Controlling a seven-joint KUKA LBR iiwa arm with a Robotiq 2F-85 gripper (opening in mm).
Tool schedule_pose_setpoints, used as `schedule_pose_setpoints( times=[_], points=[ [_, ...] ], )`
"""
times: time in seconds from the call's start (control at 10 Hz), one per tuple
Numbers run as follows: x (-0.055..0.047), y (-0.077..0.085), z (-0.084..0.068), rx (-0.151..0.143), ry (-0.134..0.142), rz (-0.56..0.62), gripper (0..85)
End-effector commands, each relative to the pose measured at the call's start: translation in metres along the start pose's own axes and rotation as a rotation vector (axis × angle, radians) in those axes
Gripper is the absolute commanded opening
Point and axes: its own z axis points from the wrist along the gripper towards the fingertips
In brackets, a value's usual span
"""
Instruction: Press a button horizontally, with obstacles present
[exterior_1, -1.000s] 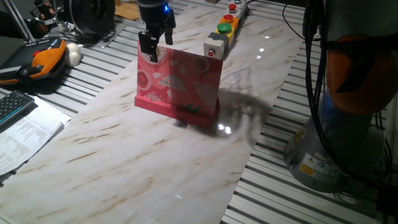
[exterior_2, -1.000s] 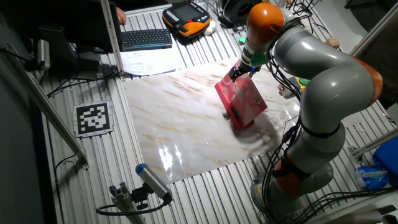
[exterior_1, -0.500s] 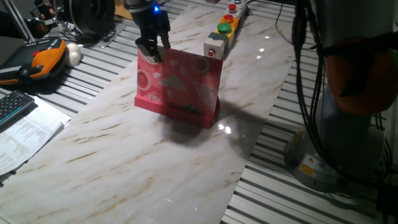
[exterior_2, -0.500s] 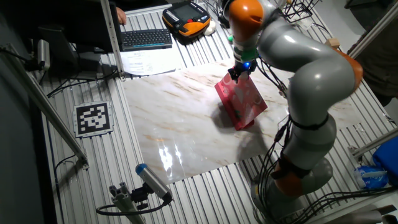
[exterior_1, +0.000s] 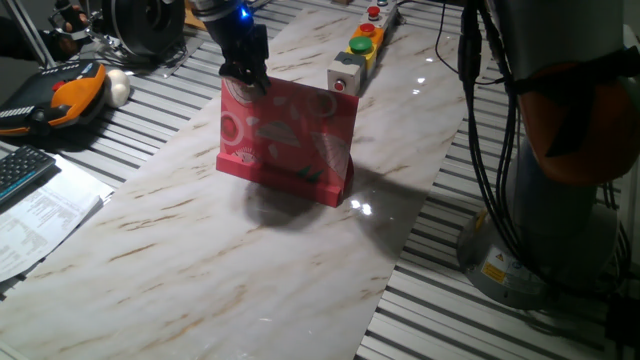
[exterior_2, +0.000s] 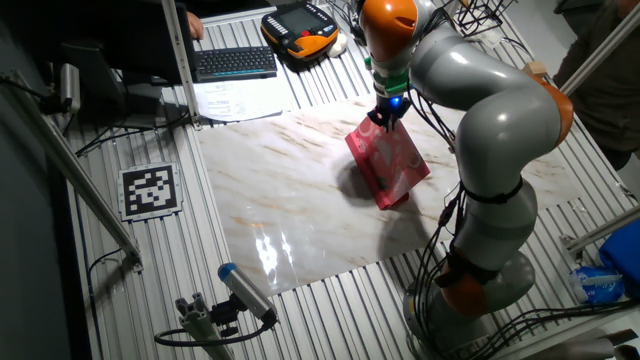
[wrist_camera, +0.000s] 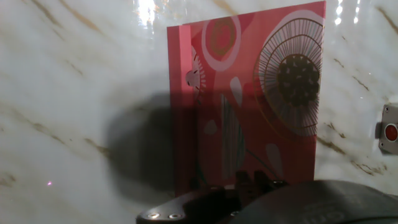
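The obstacle, an upright pink patterned card (exterior_1: 288, 140) on a thick pink base strip, stands mid-table; it also shows in the other fixed view (exterior_2: 390, 165) and fills the hand view (wrist_camera: 249, 93). The button (exterior_1: 340, 86), small and red in a light-grey box (exterior_1: 346, 72), sits just behind the card's right end. In the hand view the button (wrist_camera: 390, 132) is at the right edge. My gripper (exterior_1: 244, 76) hangs at the card's top left corner, seen also in the other fixed view (exterior_2: 386, 114). Its fingertips (wrist_camera: 252, 180) are dark and blurred against the card, so their state is unclear.
Behind the grey box runs a yellow strip with a green dome button (exterior_1: 362, 44) and a red dome button (exterior_1: 374, 13). An orange pendant (exterior_1: 70, 92), a keyboard (exterior_1: 22, 170) and papers (exterior_1: 40, 215) lie left. The arm's base (exterior_1: 520, 250) stands right of the marble slab.
My gripper has stayed at the card's top left corner and dropped slightly. The arm has swung over. The card and button stay put.
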Motion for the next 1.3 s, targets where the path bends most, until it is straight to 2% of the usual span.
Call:
schedule_pose_setpoints(
  times=[0.0, 0.9, 1.0, 1.1, 1.2],
  points=[
    [0.0001, 0.0001, 0.0000, -0.001, -0.001, 0.001, 0.0],
    [0.0000, 0.0000, -0.0001, 0.000, -0.004, 0.003, 0.0],
    [0.0000, 0.0000, -0.0001, 0.002, -0.031, 0.006, 0.0],
    [0.0000, 0.0000, -0.0001, -0.004, -0.147, -0.009, 0.0],
    [0.0000, 0.0000, -0.0001, -0.062, -0.140, 0.048, 0.0]
  ],
)
